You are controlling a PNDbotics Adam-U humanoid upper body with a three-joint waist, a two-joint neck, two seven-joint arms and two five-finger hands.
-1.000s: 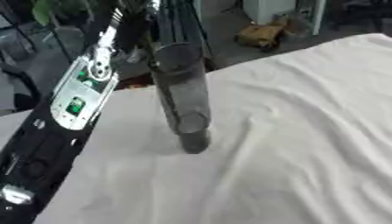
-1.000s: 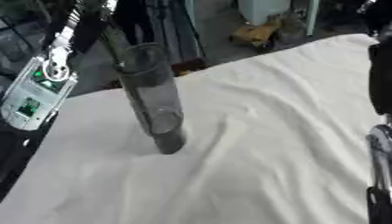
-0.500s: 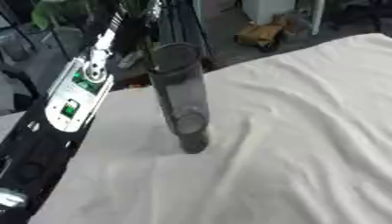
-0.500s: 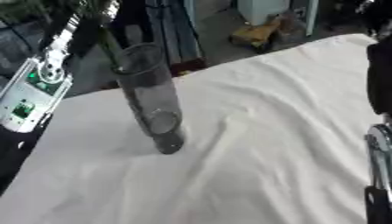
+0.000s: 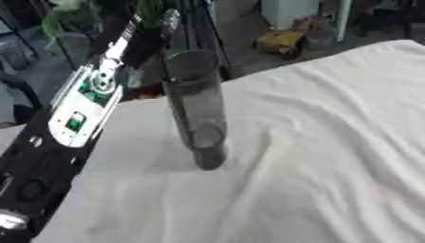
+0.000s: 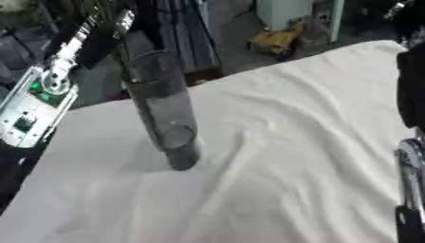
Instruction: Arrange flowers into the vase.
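A tall dark glass vase [image 5: 199, 114] stands upright on the white cloth [image 5: 332, 142], left of the middle. My left arm [image 5: 79, 114] rises from the lower left corner past the vase. My left hand [image 5: 143, 33] shows dark at the top edge, just above and behind the vase's mouth. It is shut on a flower stem [image 6: 124, 45] that slants down toward the mouth. Green leaves [image 5: 62, 14] show beside the hand. Whether the stem's end is inside the vase is unclear. Of my right arm [image 6: 410, 142] only a dark stretch shows at the right edge.
The cloth is rumpled with folds right of the vase [image 6: 249, 137]. Beyond the table's far edge lie the floor, dark frames [image 5: 199, 28] and a yellow object [image 5: 278, 40].
My left arm has shifted slightly beside the vase. The vase has stayed in place.
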